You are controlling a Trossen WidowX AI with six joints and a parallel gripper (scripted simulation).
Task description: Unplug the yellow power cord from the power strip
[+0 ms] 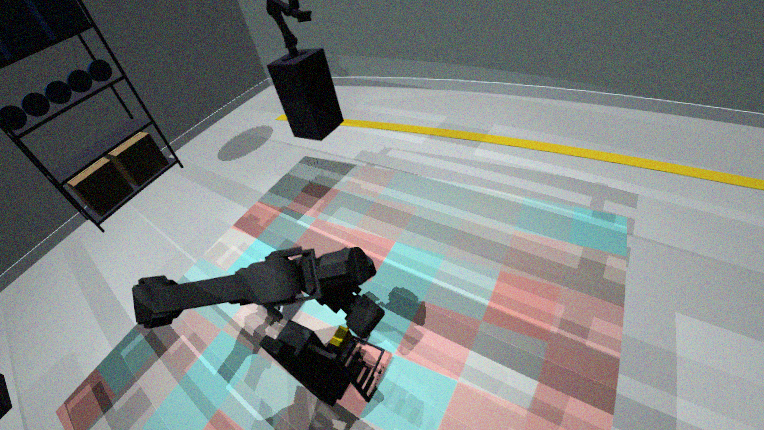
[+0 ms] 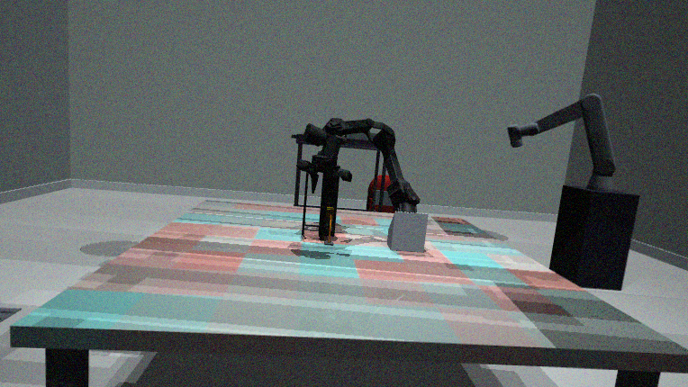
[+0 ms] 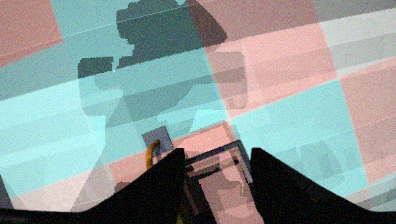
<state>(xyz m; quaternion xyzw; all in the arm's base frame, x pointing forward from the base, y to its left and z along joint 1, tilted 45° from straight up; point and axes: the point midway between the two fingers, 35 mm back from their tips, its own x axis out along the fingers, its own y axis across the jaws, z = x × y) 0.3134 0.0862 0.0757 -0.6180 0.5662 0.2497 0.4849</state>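
The worktop [image 2: 269, 307] is a flat slab patterned in pink, turquoise and grey patches. Standing on it directly under the jaws is a tall black power strip [image 2: 329, 202], upright, with a thin black wire frame [image 2: 304, 211] beside it. A yellow plug [image 1: 338, 336] sits on the strip just below the jaws, and a short arc of yellow cord [image 3: 150, 152] shows ahead of the jaws and slightly to their left. A grey box [image 2: 407, 232] rests on the worktop well off to one side of the jaws, near the arm's base.
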